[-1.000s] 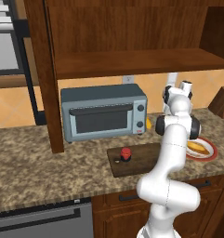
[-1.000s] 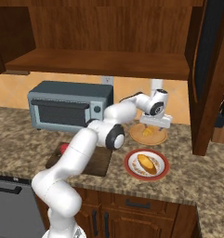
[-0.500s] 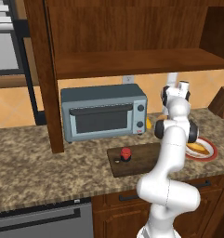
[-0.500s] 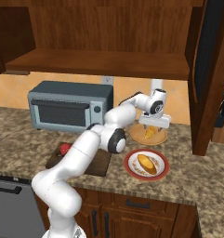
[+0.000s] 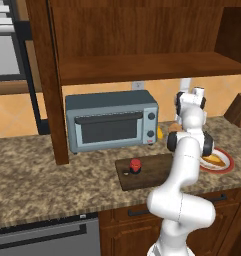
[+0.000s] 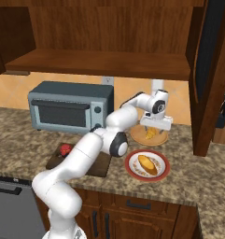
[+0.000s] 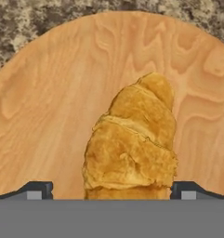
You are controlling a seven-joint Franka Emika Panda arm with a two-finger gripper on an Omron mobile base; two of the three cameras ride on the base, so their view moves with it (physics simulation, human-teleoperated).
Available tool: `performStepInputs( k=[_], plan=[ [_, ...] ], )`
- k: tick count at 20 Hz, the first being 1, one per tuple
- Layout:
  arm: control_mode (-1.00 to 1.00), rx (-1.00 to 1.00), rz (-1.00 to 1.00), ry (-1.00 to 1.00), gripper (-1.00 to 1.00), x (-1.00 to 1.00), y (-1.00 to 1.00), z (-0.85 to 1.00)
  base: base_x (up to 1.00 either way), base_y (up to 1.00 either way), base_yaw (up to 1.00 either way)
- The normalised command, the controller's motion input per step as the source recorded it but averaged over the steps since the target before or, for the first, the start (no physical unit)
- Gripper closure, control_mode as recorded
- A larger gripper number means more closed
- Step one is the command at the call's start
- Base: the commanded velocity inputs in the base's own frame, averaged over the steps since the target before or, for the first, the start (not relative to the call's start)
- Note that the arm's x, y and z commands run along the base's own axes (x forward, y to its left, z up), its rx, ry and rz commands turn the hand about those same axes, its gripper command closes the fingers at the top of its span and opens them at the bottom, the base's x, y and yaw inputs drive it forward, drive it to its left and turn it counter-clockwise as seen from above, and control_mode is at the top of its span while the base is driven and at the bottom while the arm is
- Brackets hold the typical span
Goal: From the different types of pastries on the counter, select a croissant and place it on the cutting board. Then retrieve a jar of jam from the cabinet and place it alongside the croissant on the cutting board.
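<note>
The croissant (image 7: 132, 144) lies on a round tan wooden disc (image 7: 48, 102) on the counter (image 6: 198, 186), right of the toaster oven. My gripper (image 6: 154, 124) hangs open right over it, one fingertip (image 7: 36, 190) on each side of the croissant's near end, not touching it. The dark cutting board (image 5: 147, 177) lies at the counter's front, partly behind my arm. On its left end stands the red jar of jam (image 5: 135, 166), also seen as the jar (image 6: 66, 150) from the right. The cabinet (image 5: 142, 67) hangs above with a bare shelf.
A red-rimmed white plate (image 6: 132, 173) with a yellowish pastry (image 6: 148, 164) sits in front of the disc. The grey-blue toaster oven (image 5: 112, 125) stands at the back. The cabinet post (image 6: 205, 84) rises at the right, and a knife block (image 5: 239, 110) stands at the far right.
The hand has sunk slightly toward the disc and the croissant. Its jaws have stayed open; the croissant has shifted and turned a little.
</note>
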Motion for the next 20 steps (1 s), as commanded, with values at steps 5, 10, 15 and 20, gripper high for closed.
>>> performStepInputs(
  k=[5,10,15,20],
  plan=[
    [-1.0,0.0,0.02,0.09,-1.0,-0.16,0.04,-0.26,0.0,0.0,0.0],
    [-1.0,0.02,0.02,0.12,1.0,0.0,0.23,-0.33,0.0,0.0,0.0],
    [-1.0,0.08,0.02,0.1,1.0,-0.09,0.12,-0.12,0.0,0.0,0.0],
    [-1.0,0.03,0.04,-0.01,1.0,-0.73,0.07,0.15,0.0,0.0,0.0]
  ],
)
